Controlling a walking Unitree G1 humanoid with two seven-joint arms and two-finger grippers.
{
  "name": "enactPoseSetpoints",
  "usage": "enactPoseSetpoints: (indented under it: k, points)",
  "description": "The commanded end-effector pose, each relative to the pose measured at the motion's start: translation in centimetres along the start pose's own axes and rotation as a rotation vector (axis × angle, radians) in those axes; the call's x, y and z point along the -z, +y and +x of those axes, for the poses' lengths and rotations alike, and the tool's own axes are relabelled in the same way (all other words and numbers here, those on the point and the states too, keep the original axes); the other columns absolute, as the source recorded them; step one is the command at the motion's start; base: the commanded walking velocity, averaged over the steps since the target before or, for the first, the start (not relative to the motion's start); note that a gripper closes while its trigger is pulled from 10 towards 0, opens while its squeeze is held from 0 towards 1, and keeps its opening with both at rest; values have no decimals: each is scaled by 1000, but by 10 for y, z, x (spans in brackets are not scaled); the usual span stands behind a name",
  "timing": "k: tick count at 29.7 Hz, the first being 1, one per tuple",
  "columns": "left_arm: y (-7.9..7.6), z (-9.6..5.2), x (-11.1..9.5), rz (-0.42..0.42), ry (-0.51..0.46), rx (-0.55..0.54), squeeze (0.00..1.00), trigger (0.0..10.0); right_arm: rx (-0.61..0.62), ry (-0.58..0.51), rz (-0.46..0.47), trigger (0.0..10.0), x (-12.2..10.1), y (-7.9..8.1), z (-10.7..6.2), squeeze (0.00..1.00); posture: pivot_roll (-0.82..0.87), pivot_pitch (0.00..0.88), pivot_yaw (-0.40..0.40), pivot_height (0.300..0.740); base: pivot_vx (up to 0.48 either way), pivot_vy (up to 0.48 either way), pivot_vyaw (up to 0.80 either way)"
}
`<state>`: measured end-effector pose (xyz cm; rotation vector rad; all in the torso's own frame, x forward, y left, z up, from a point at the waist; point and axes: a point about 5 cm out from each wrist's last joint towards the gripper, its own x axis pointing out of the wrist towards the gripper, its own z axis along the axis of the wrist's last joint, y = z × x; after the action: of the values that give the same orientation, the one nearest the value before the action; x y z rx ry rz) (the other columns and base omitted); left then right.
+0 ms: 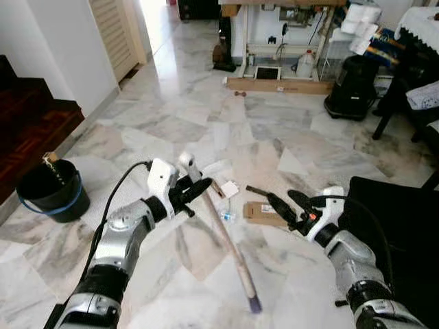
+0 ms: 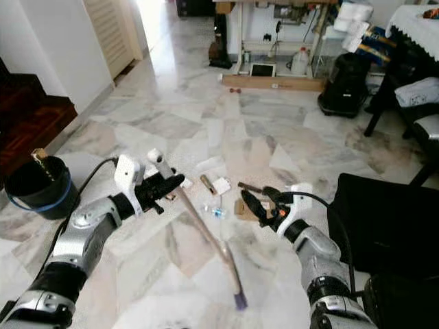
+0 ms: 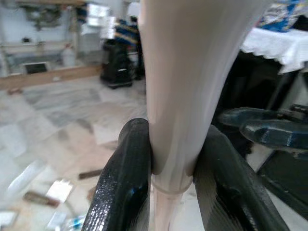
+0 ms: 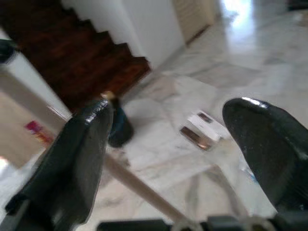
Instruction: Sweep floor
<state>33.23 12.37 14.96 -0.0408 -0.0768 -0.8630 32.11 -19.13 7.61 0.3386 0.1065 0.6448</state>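
The left gripper (image 1: 194, 190) is clamped on the broom handle (image 1: 223, 229) near its upper end; in the left wrist view both black fingers (image 3: 122, 185) press against the pale shaft from either side. The handle runs from the grip toward 5 o'clock, slanting down to a dark tip (purple-grey, low over the marble floor (image 1: 171, 123)).

The right gripper (image 1: 287, 208) hangs at about 3 o'clock of the handle, apart from it, fingers spread with nothing between them; the right wrist view shows the two fingers (image 4: 262, 139) wide apart and the handle crossing below them.

Litter lies on the floor between the grippers: a flat cardboard piece (image 1: 264, 214) just beside the right gripper, a white card (image 1: 229, 188), a small brown stick (image 2: 207, 184) and a clear wrapper (image 2: 215, 211).

A black bucket (image 1: 53, 190) with a blue band stands at 9 o'clock, near dark wooden stairs (image 1: 31, 123). A black bin (image 1: 353, 88) stands at 1 o'clock.
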Motion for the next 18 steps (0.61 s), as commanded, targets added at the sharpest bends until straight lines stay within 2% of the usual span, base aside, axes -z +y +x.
enactPoseSetpoints:
  k: [1, 2, 7, 8, 9, 11, 18]
  points:
    - [-4, 6, -17, 14, -53, 55, 0, 10000, -58, -22, 15, 10000, -5, 4, 0, 1000, -68, 23, 60, 740, 0, 0, 0]
    - [-13, 11, -22, 6, -54, 134, 0, 10000, -169, -13, 4, 10000, -10, 14, -1, 1000, -72, 28, 57, 740, 0, 0, 0]
    - [-23, 18, -27, 1, -56, 201, 0, 10000, -243, 3, -10, 10000, -13, 22, -3, 1000, -76, 30, 55, 740, 0, 0, 0]
    - [-25, 19, -28, -8, -60, 216, 0, 10000, -249, 1, -13, 10000, -14, 23, -3, 349, -76, 30, 55, 740, 0, 0, 0]
    - [-27, 20, -29, -16, -64, 228, 0, 10000, -258, -3, -10, 10000, -16, 25, -3, 0, -76, 30, 55, 740, 0, 0, 0]
    - [-33, 22, -31, -22, -63, 263, 0, 10000, -282, -9, -22, 10000, -19, 31, -4, 0, -81, 21, 51, 740, 0, 0, 0]
    - [-38, 22, -33, -13, -57, 295, 0, 10000, -324, 2, -14, 10000, -20, 38, -6, 0, -83, 12, 42, 740, 0, 0, 0]
